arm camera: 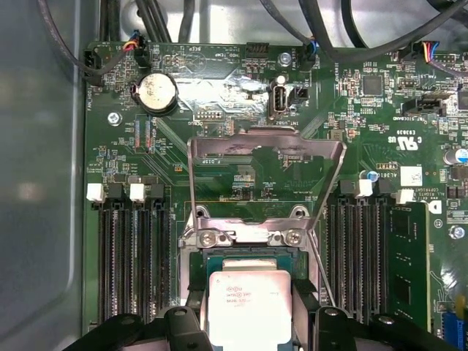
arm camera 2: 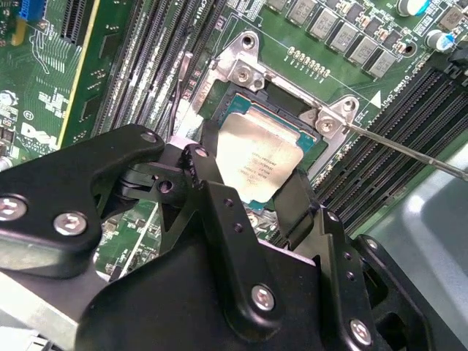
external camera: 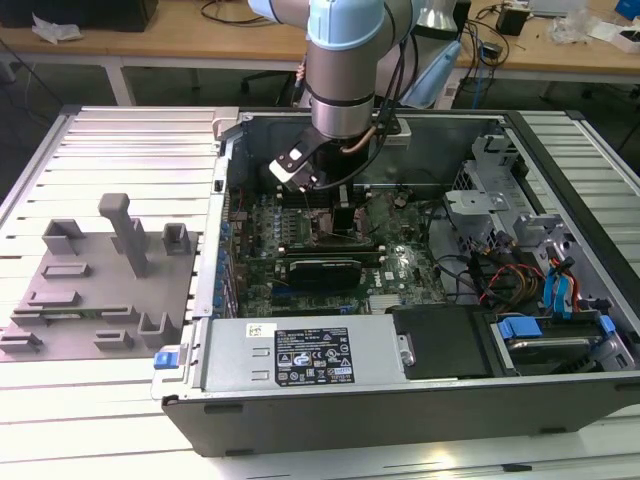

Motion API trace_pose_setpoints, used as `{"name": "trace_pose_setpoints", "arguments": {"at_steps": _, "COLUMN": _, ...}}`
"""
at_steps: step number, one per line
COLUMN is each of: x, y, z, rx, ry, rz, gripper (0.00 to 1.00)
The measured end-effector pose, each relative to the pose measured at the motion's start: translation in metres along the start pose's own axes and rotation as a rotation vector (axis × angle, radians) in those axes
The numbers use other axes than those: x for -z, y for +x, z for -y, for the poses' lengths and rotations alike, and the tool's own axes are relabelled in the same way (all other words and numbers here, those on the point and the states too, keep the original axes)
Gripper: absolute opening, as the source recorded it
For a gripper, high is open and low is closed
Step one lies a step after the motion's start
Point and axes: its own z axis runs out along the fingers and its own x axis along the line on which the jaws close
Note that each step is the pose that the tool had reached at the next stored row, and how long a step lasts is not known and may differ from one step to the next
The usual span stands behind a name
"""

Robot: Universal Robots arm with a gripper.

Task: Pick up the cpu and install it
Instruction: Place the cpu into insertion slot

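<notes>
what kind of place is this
Probably a robotics lab: an open computer case on a slatted metal table, a robot arm whose gripper holds the cpu, and wooden benches with cables behind.

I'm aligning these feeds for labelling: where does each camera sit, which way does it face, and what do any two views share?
Exterior view: off the arm, raised, looking down into the open computer case; the arm reaches into it.
First wrist view: on the wrist, facing squarely down at the motherboard; the fingers show.
Second wrist view: on the wrist, looking obliquely along the gripper.
Shared: both wrist views show the cpu between the fingers at the socket frame.
</notes>
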Motion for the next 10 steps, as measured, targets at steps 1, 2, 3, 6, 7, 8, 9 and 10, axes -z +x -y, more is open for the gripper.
{"name": "trace_pose_setpoints", "arguments": {"at_steps": 1, "x": -0.0001, "y": -0.0003, "z": 0.0, "rx": 0.0, "ry": -0.0001, "rz": -0.0003, "gripper": 0.55}}
{"name": "trace_pose_setpoints", "arguments": {"at_steps": 2, "x": 0.0, "y": -0.0006, "z": 0.0, "rx": 0.0, "ry": 0.0, "rz": -0.0001, "gripper": 0.55}}
{"name": "trace_pose_setpoints", "arguments": {"at_steps": 3, "x": -0.0001, "y": -0.0008, "z": 0.0, "rx": 0.0, "ry": -0.0001, "rz": -0.0001, "gripper": 0.55}}
{"name": "trace_pose_setpoints", "arguments": {"at_steps": 6, "x": -0.0001, "y": -0.0017, "z": 0.0, "rx": 0.0, "ry": 0.0, "rz": 0.0, "gripper": 0.55}}
{"name": "trace_pose_setpoints", "arguments": {"at_steps": 7, "x": -0.0001, "y": -0.0018, "z": 0.0, "rx": 0.0, "ry": 0.0, "rz": 0.0002, "gripper": 0.55}}
{"name": "trace_pose_setpoints", "arguments": {"at_steps": 8, "x": 0.0, "y": -0.0019, "z": 0.0, "rx": 0.0, "ry": 0.0001, "rz": 0.0002, "gripper": 0.55}}
{"name": "trace_pose_setpoints", "arguments": {"at_steps": 9, "x": 0.0, "y": -0.002, "z": 0.0, "rx": 0.0, "ry": 0.0001, "rz": 0.0002, "gripper": 0.55}}
{"name": "trace_pose_setpoints", "arguments": {"at_steps": 10, "x": -0.0001, "y": -0.0023, "z": 0.0, "rx": 0.0, "ry": 0.0001, "rz": 0.0002, "gripper": 0.55}}
